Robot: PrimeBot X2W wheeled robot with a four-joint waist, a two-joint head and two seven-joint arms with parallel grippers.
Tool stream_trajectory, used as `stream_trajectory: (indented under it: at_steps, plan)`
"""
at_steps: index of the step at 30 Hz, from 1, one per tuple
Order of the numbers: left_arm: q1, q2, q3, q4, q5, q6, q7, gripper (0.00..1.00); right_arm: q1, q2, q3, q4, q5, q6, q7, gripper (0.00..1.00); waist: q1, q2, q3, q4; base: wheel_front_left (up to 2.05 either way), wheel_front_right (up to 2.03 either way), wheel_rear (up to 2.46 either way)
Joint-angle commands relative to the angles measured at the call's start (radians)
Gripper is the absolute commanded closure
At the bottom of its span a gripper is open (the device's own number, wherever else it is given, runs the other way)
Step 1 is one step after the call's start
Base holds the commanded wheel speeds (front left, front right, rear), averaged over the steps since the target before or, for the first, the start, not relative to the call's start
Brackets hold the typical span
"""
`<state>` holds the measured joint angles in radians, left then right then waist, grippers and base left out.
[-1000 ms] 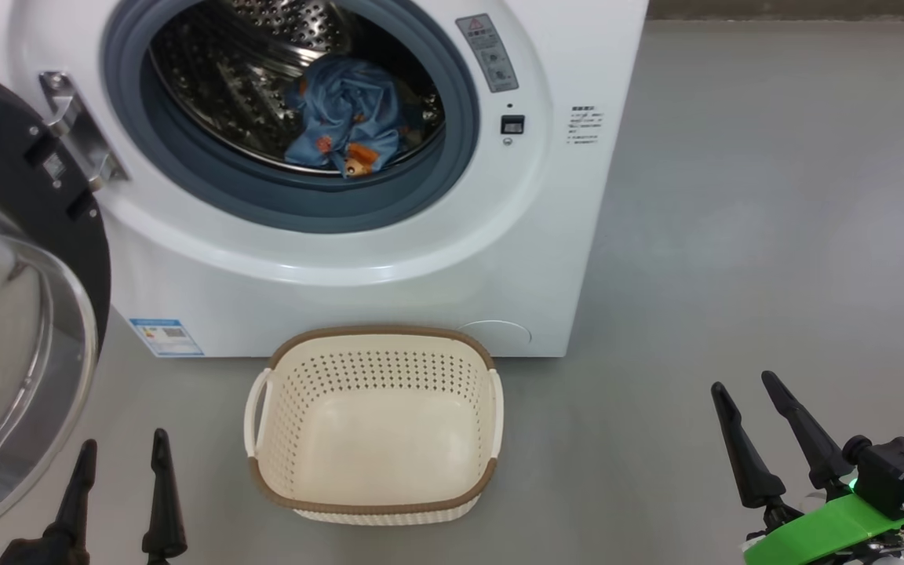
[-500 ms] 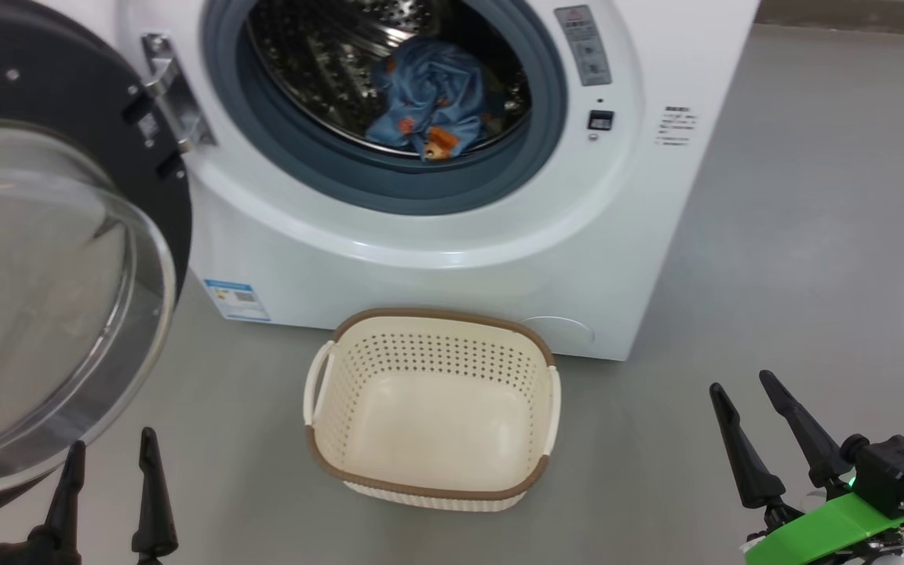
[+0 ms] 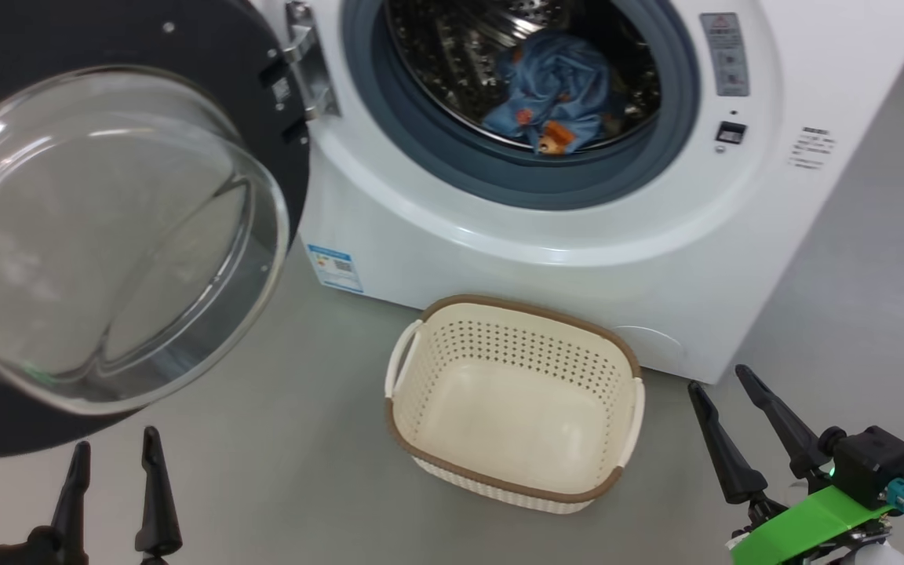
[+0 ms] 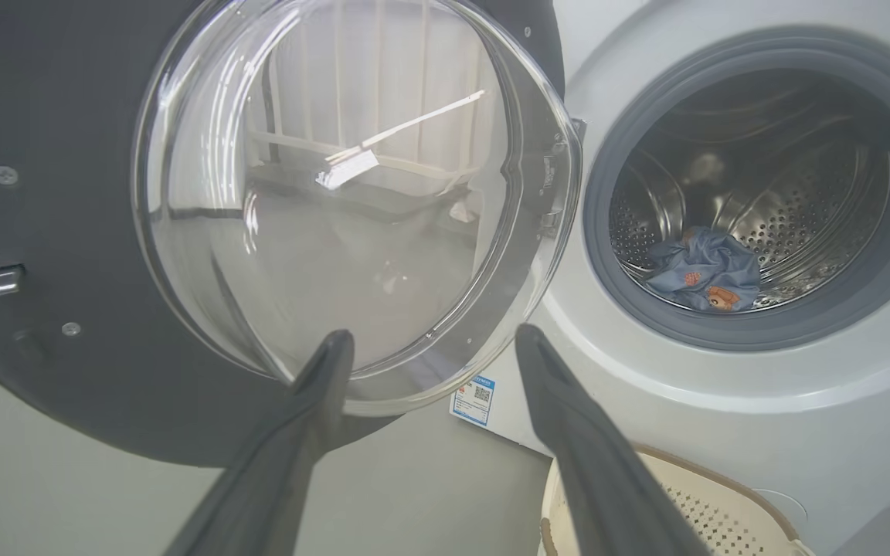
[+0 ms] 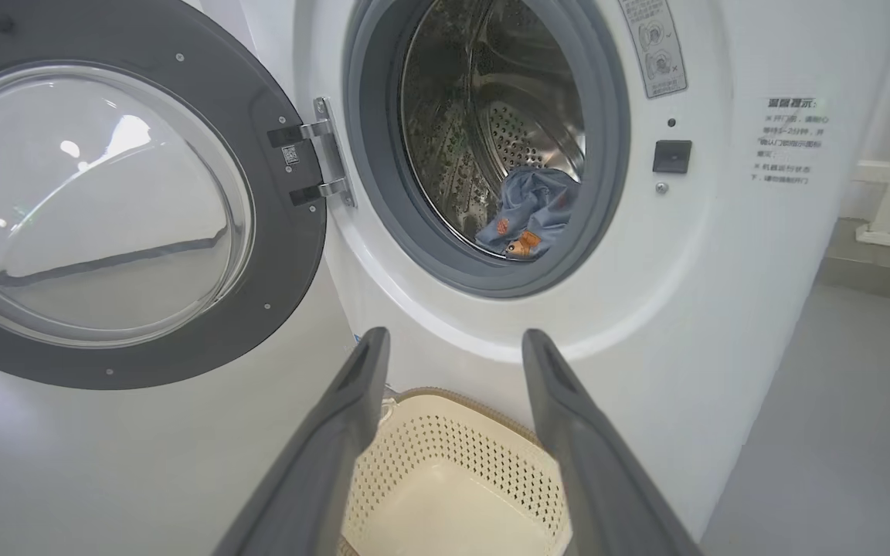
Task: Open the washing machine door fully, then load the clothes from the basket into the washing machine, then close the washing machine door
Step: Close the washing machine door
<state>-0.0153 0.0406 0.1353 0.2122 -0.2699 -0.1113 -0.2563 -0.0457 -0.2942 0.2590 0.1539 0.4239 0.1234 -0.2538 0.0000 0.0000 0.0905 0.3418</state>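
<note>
The washing machine (image 3: 515,259) (image 4: 723,401) (image 5: 708,293) stands with its door (image 3: 107,227) (image 4: 337,193) (image 5: 105,208) swung wide open to the left. Blue clothes (image 3: 558,98) (image 4: 704,266) (image 5: 531,212) with orange print lie inside the steel drum. On the floor in front sits the cream basket (image 3: 511,400) (image 4: 692,510) (image 5: 453,479), with nothing in it. My left gripper (image 3: 114,443) (image 4: 429,344) hangs open just below the door's glass bowl. My right gripper (image 3: 719,377) (image 5: 453,340) is open too, low at the right, beside the basket.
Grey floor (image 3: 876,259) stretches to the right of the machine. A small blue label (image 3: 334,268) sits low on the machine's front. The open door juts out over the floor on the left.
The head camera has turned left, so the machine, door and basket have slid right in the picture. Both grippers stay open in about the same places.
</note>
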Motion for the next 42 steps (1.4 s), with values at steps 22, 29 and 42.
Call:
stream_trajectory:
  at_steps: [22, 29, 42]
  plan:
    - [0.033, 0.01, 0.031, -0.042, -0.029, 0.03, -0.006, 0.0, -0.054, -0.036, 0.078, -0.004, 0.016, 0.007, -0.008, 0.11, 0.0, 0.0, -0.001, 0.195, 0.0, 0.0, 0.0]
    - [0.042, 0.01, 0.044, -0.057, -0.03, 0.033, -0.006, 0.0, -0.07, -0.039, 0.095, 0.004, 0.022, 0.007, -0.008, 0.11, 0.0, 0.0, 0.0, 0.197, 0.0, 0.0, 0.0]
    - [-0.003, 0.01, 0.095, -0.115, -0.062, 0.0, -0.006, 1.0, -0.053, -0.033, 0.072, -0.004, 0.02, 0.007, -0.008, 0.11, 0.0, 0.0, 0.01, 0.195, 0.0, 0.0, 0.0]
